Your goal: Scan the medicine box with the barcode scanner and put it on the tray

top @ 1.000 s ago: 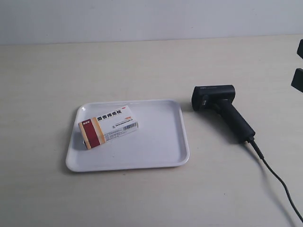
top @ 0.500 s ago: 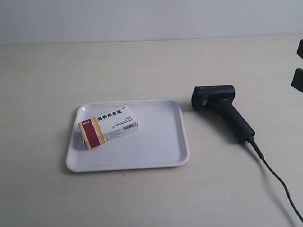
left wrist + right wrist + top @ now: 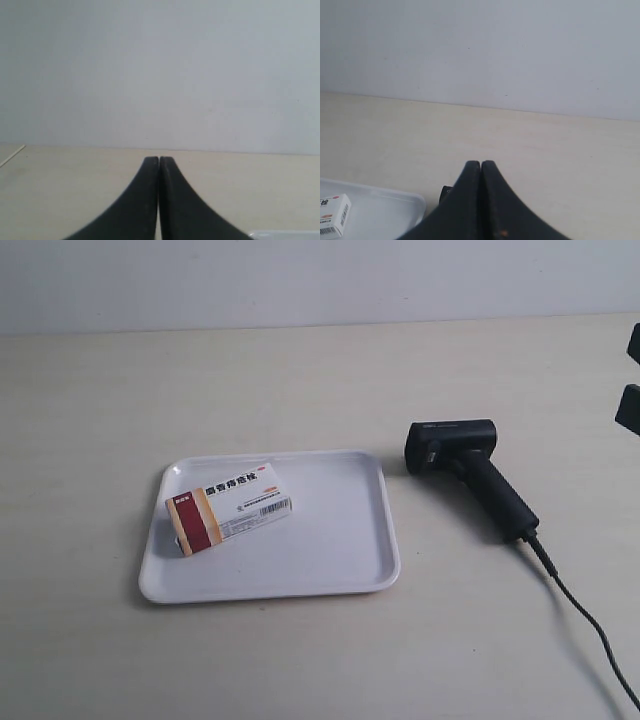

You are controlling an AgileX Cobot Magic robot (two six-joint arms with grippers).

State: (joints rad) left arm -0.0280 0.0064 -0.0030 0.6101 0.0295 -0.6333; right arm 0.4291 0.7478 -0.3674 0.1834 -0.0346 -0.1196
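Pale wood-grain tabletop (image 3: 300,380), plain white wall (image 3: 320,280) behind

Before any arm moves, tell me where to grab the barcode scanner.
Probably best by the long angled handle of the barcode scanner, pinched across its narrow sides from above. It lies flat on the table; the blocky head looks too wide, and the cable leaves the handle's far end.

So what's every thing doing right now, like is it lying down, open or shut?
medicine box: closed, lying flat inside the tray, barcode side showing.
tray: flat on the table, holding only the box.
barcode scanner: lying on its side on the table beside the tray, not held, cable attached.
left gripper: shut, holding nothing.
right gripper: shut, holding nothing.
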